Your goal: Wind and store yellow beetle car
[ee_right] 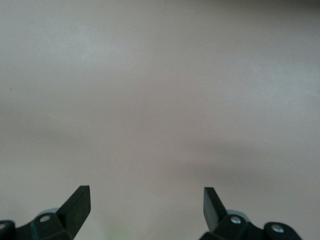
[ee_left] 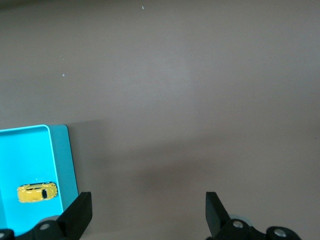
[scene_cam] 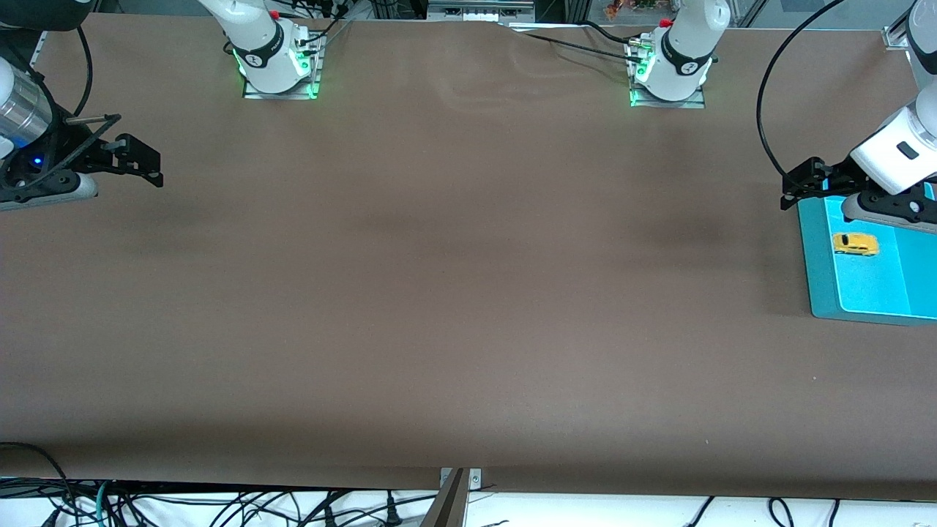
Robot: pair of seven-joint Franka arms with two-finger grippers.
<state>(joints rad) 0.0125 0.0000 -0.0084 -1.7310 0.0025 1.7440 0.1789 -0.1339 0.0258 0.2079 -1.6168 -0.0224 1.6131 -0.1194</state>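
— Yellow beetle car (scene_cam: 855, 244) in the turquoise tray (scene_cam: 820, 293) at the left arm's end of the brown table (scene_cam: 439, 293) — how does it lie?

— On its wheels on the tray's light floor, near the tray's inner wall. Its long axis runs along the table's length, from one arm's end toward the other; which end is the nose cannot be told.

— And the left gripper (scene_cam: 794, 192)?

— It hangs over the tray's edge that lies farther from the front camera, fingers spread wide, holding nothing. In its wrist view the car (ee_left: 37, 192) sits just beside one fingertip (ee_left: 80, 212), apart from it.

— The right gripper (scene_cam: 150, 165)?

— Waiting over bare table at the right arm's end, fingers wide apart and empty.
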